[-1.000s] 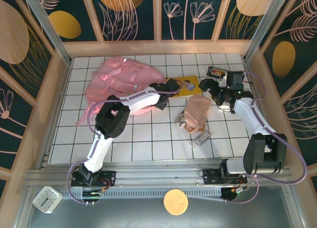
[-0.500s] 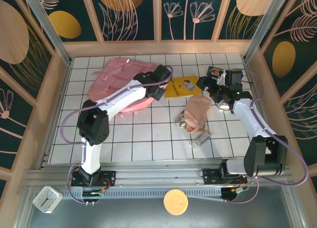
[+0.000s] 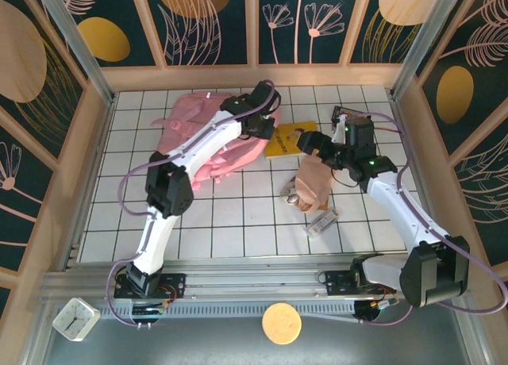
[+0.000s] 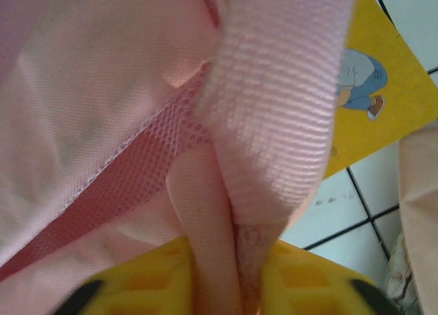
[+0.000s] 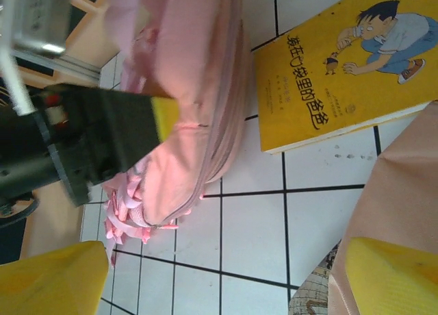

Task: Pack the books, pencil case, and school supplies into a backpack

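Note:
The pink backpack (image 3: pixel 208 139) lies at the back left of the table, its right side bunched up. My left gripper (image 3: pixel 267 132) is at that right edge; in the left wrist view it (image 4: pixel 229 263) is shut on a fold of pink backpack strap (image 4: pixel 274 116). The yellow book (image 3: pixel 290 139) lies flat just right of the backpack (image 5: pixel 188 116), its cartoon cover (image 5: pixel 349 61) facing up. My right gripper (image 3: pixel 311 143) hovers open over the book's near edge, with bare tile between its fingers (image 5: pixel 226 281). The beige-pink pencil case (image 3: pixel 317 178) sits below it, and a whitish block (image 3: pixel 322 222) lies nearer.
A black gadget (image 3: pixel 346 113) with a red wire rests at the back right. A patterned piece (image 3: pixel 292 195) pokes out from under the pencil case. Wooden walls (image 3: pixel 94 167) ring the tiled table. Open tiles lie at the near left.
My left arm has swung from the backpack's near side up to its far right edge, dragging the fabric along. My right gripper has moved left and nearer, toward the yellow book.

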Action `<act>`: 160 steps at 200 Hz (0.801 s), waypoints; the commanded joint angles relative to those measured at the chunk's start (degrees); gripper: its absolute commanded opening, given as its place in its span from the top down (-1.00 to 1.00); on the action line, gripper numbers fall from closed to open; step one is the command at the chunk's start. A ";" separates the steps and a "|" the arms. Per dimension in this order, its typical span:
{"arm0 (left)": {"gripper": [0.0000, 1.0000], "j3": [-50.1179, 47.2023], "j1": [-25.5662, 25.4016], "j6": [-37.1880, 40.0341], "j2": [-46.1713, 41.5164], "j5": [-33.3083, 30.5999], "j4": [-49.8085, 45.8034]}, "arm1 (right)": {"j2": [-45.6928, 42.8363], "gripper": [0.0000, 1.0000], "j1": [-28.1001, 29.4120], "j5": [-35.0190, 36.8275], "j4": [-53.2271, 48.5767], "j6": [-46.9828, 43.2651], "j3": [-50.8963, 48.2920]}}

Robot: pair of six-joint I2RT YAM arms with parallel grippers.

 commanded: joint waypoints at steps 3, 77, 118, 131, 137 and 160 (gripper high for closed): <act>0.07 6.29 -0.41 -5.00 0.80 2.07 -4.71 | -2.06 -0.80 2.67 2.92 -1.58 1.22 -1.92; -0.81 -39.45 3.88 -18.25 -35.11 -1.31 3.88 | 4.90 -0.77 18.36 7.77 2.48 6.28 -1.62; -0.71 -67.98 14.52 -30.13 -51.32 11.64 18.26 | 16.61 -0.71 26.63 9.77 3.32 4.86 6.58; -0.68 -74.88 17.77 -34.42 -54.00 16.01 24.83 | 19.57 -0.71 27.91 9.82 3.46 5.52 8.54; -0.68 -77.12 18.85 -36.16 -54.53 17.32 27.26 | 20.56 -0.71 28.18 9.73 3.56 5.84 9.23; -0.73 -81.73 21.15 -41.34 -53.48 20.48 34.48 | 23.20 -0.71 28.34 9.20 3.81 6.72 11.32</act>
